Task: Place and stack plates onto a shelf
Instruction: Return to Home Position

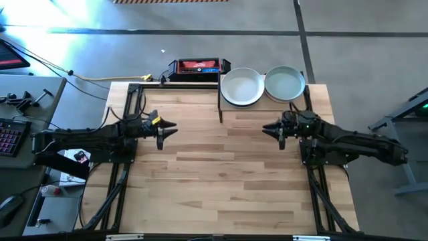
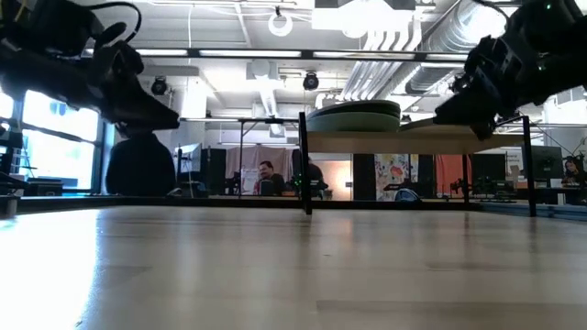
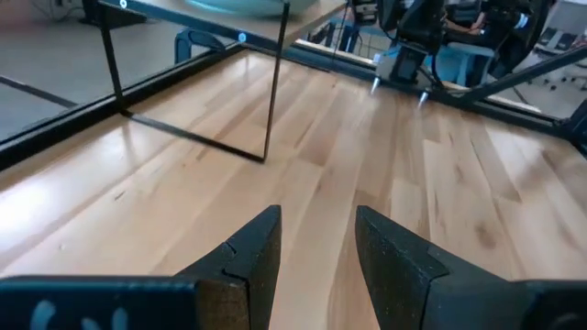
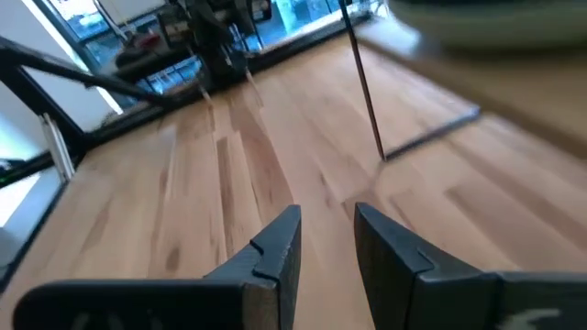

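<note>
The shelf (image 1: 264, 107) stands at the table's far edge, right of the middle, on thin black legs (image 3: 275, 82). Two stacks of plates rest on its board: one topped by a whitish plate (image 1: 242, 87), one by a pale green plate (image 1: 285, 84). The low view shows the stack (image 2: 353, 116) on the board (image 2: 413, 139) from the side. My left gripper (image 1: 170, 129) (image 3: 317, 213) hovers open over the table's left middle, empty. My right gripper (image 1: 267, 128) (image 4: 327, 213) hovers open just in front of the shelf, empty, facing the left one.
A black and red device (image 1: 197, 67) sits beyond the table's far edge, left of the shelf. A side table with a keyboard (image 1: 8, 137) stands to the left. Bare wooden tabletop (image 1: 227, 181) spreads between and in front of the arms. People sit in the room behind (image 2: 266, 179).
</note>
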Available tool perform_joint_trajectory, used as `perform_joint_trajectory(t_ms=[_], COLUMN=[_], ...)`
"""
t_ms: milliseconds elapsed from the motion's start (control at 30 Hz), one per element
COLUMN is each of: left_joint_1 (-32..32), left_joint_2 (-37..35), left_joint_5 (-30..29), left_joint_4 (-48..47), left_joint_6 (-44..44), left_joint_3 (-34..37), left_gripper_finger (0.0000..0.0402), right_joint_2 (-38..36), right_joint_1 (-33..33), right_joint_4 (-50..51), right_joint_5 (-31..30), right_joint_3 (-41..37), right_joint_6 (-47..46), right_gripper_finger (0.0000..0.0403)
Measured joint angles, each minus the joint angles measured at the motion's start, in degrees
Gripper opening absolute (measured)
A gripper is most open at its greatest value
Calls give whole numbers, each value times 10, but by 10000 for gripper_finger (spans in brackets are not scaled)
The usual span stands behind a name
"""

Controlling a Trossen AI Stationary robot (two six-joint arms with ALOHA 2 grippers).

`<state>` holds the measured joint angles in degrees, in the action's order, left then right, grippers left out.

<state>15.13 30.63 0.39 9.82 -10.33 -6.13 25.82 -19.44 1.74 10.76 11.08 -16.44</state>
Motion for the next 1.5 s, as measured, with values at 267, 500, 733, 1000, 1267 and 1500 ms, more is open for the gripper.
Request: perform_joint_trajectory(t_ms=[267, 500, 733, 1000, 1267, 1500], left_joint_1=[0, 0, 0, 1, 1, 1], left_joint_2=[-7, -7, -7, -7, -7, -7], left_joint_5=[-9, -9, -9, -14, -45, -35], left_joint_4=[50, 55, 55, 11, -65, -53], left_joint_6=[6, 23, 18, -65, -155, -147], left_joint_3=[49, 55, 55, 55, 55, 55], left_gripper_finger=[131, 131, 131, 131, 131, 131], right_joint_2=[0, 0, 1, 0, 0, 0], right_joint_1=[0, 0, 0, 0, 0, 0], right_joint_4=[-41, -42, -64, -63, -46, -45], right_joint_5=[1, 3, 3, 3, 4, 4], right_joint_3=[-52, -76, -105, -105, -105, -105], right_joint_6=[-8, 6, 15, 28, -15, -15], right_gripper_finger=[87, 87, 87, 87, 87, 87])
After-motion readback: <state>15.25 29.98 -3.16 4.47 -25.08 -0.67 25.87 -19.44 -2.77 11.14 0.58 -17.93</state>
